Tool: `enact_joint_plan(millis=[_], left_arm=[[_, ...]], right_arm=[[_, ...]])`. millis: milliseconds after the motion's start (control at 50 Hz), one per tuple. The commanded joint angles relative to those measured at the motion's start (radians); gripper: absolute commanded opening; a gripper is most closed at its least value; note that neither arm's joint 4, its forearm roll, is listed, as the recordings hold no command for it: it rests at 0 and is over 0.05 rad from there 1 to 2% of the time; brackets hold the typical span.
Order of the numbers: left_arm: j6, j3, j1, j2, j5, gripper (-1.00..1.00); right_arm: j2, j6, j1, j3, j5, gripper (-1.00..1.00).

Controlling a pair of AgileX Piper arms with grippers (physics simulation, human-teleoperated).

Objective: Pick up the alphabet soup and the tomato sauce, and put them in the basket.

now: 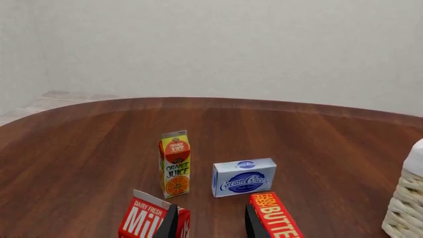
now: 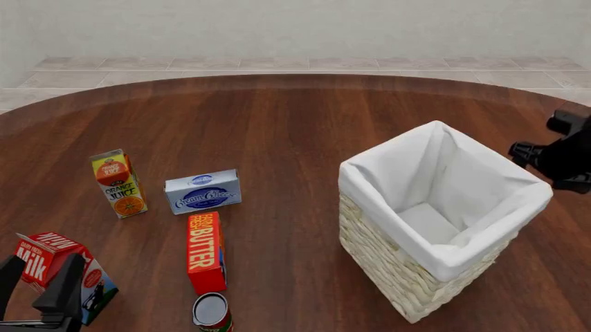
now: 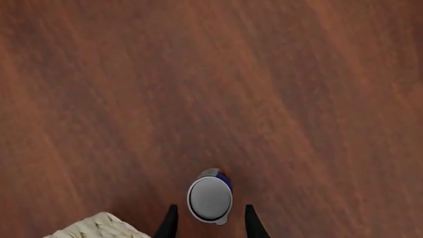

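With open jaws the right gripper point(image 3: 210, 223) hangs over the alphabet soup point(image 3: 210, 198) standing just beside the basket point(image 3: 99, 227), so the pick is in hand: next, lower straight and close.

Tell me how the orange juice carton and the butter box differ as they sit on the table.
The orange juice carton stands upright; the butter box lies flat on its long side. The carton is orange, yellow and green with a peaked top; the box is red with a flat rectangular face. In the front view the carton stands farther back and to the left, while the box lies nearer, beside the tomato sauce. Both are untouched cardboard packages resting on the table.
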Motion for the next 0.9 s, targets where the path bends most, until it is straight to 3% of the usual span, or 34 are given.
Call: enact_joint_plan(millis=[20,900], left_arm=[[0.002,0.000,0.000,0.001,0.003,1.00],[0.006,0.000,0.000,0.011,-0.003,1.00]], right_arm=[[0.043,0.001,-0.005,-0.003,-0.020,1.00],[0.110,-0.020,0.008,0.031,-0.086,1.00]])
